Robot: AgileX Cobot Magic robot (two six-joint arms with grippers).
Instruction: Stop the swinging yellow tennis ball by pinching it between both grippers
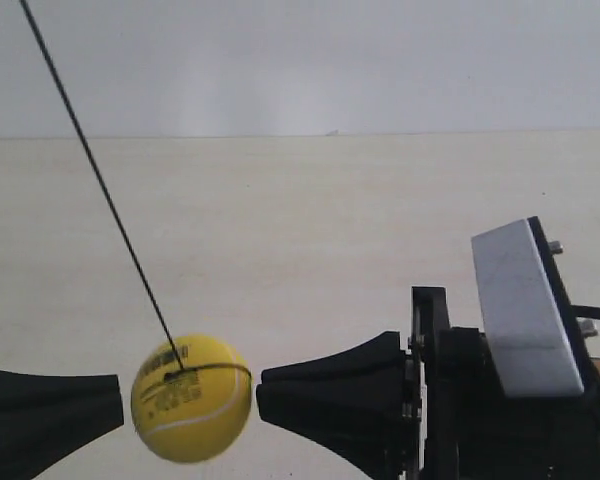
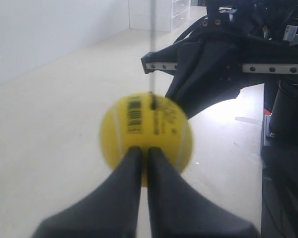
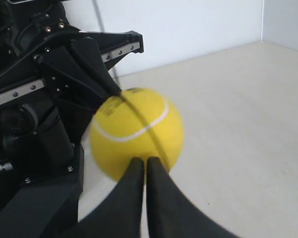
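The bright yellow tennis ball point(image 1: 191, 398) hangs between the black wedge-shaped left tool point(image 2: 144, 149) and right tool point(image 3: 145, 160), just beside both tips. Each tool's jaws sit pressed together, gripping nothing.

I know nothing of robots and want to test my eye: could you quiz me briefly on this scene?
1. True or false: the bright yellow tennis ball hangs from a thin dark string.
2. The silver-grey rectangular plate shows at the exterior view's: A left, B right.
3. Fill in: the black wedge-shaped left gripper and right gripper each have jaws ___.
Key: 1 true; 2 B; 3 shut.
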